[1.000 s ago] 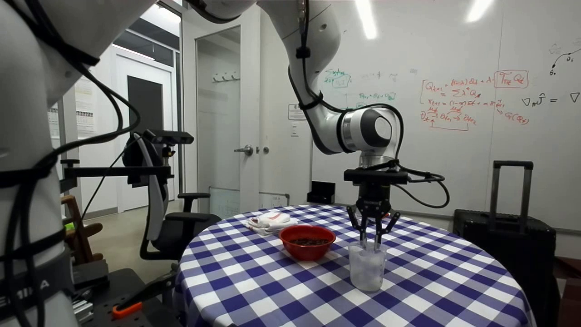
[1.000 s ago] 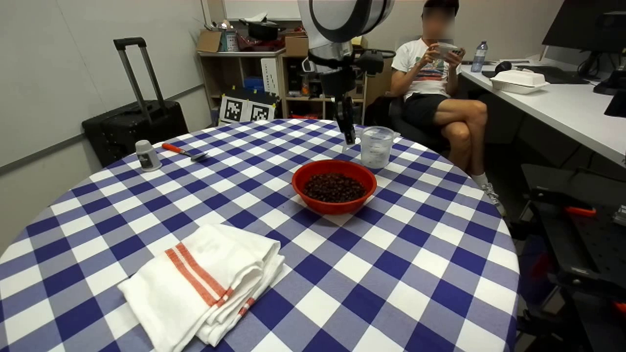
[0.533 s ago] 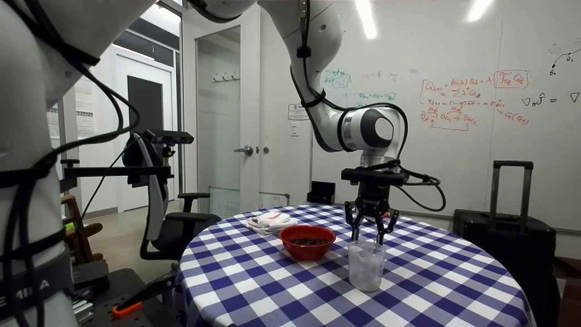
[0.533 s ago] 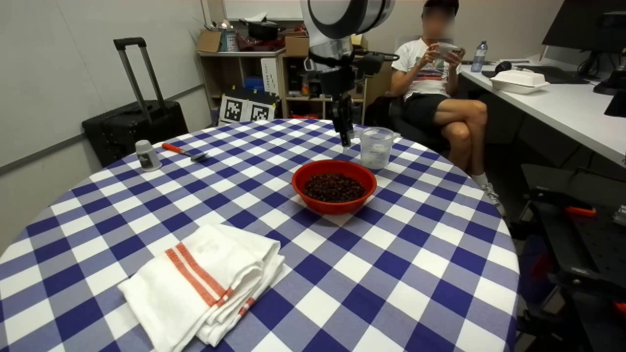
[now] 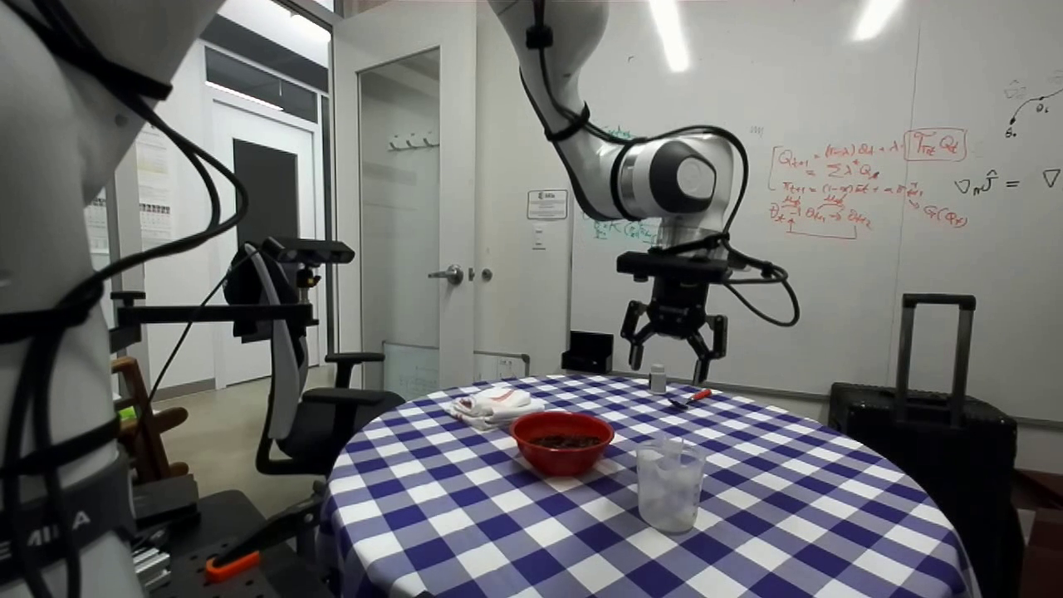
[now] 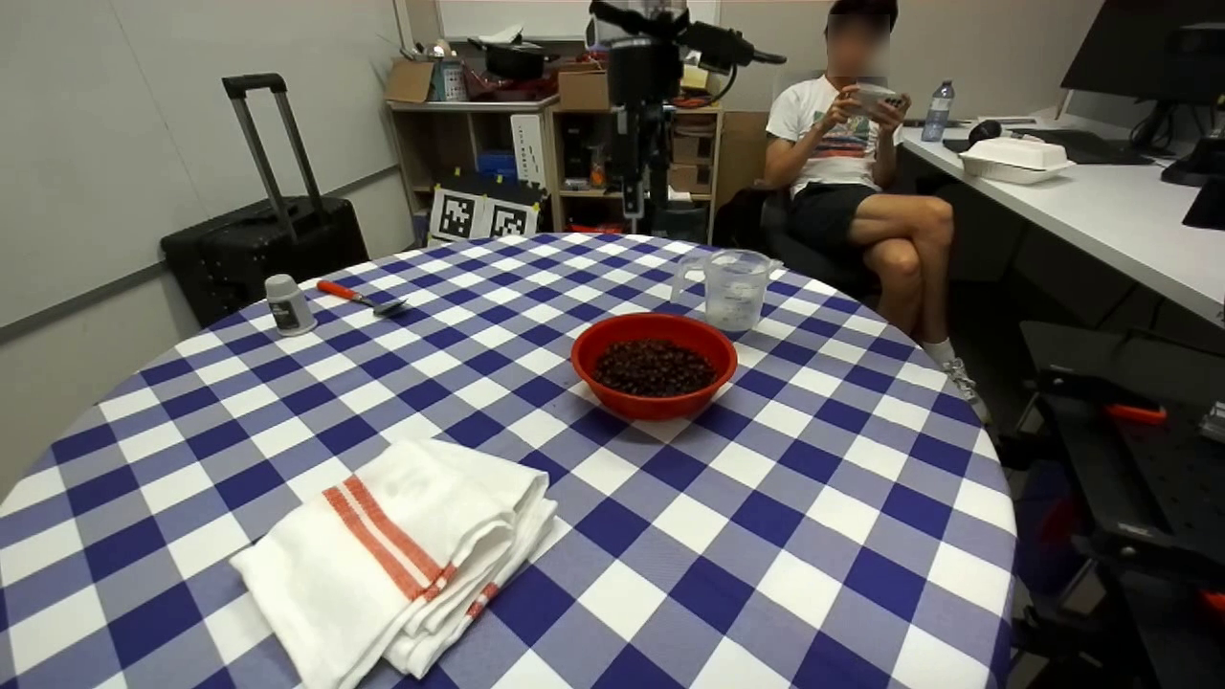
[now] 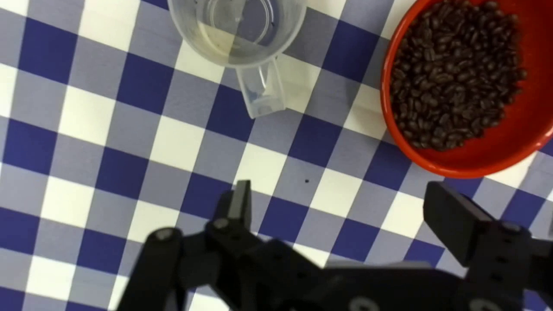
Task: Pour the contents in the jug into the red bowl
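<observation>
The clear jug [image 7: 237,41] stands upright on the checked cloth, its handle [image 7: 262,91] pointing toward my gripper's side in the wrist view. Only a few dark specks show inside it. Dark brown beans [image 7: 453,73] lie in the red bowl [image 7: 533,86], which sits close beside the jug in both exterior views. My gripper [image 7: 337,188] is wide open with nothing between its fingers. In an exterior view the gripper [image 5: 668,371] hangs well above the table, over and behind the jug [image 5: 669,490], touching nothing.
A folded white towel with red stripes [image 6: 412,545] lies on the round table. A spoon with a red handle [image 6: 354,292] and a small grey-capped shaker [image 6: 289,306] are near the edge. One dark speck [image 7: 306,181] lies on the cloth. A person [image 6: 842,144] sits beyond the table.
A second ago the fingers were closed at the jug's handle. They have spread apart, let go, and the arm has risen clear. Jug and bowl stay in place.
</observation>
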